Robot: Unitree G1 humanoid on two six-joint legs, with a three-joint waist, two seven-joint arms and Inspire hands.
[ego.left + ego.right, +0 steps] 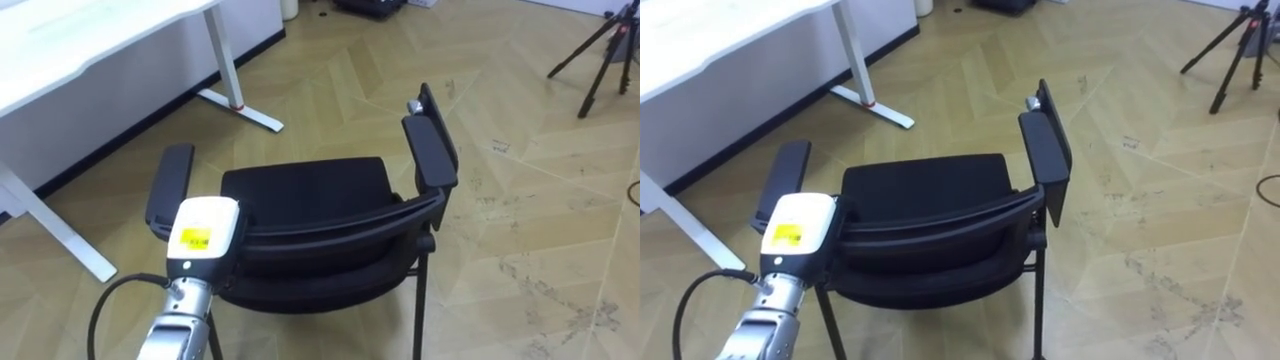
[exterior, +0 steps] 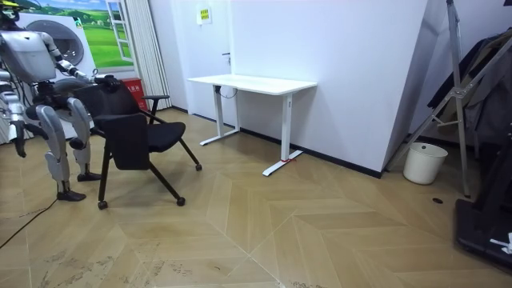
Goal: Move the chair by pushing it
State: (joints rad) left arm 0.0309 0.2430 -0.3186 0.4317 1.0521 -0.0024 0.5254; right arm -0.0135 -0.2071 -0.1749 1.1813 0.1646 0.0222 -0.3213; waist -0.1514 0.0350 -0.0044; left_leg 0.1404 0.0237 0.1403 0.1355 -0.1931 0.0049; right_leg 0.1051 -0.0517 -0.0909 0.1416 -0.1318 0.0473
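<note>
Left eye view is showing the chair (image 1: 305, 190) standing on the floor (image 1: 530, 240) near the tabletop (image 1: 90, 45), the left hand (image 1: 205, 235) sitting at the backrest (image 1: 330, 225)'s left end, grip impossible to tell, so pushing off-centre is risking a swerve and a square, level push is looking wiser.

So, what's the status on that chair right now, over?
Left hand at the backrest. Chair upright on the wood floor, robot behind it. Open floor ahead; white desk to the left, tripod far right.
</note>
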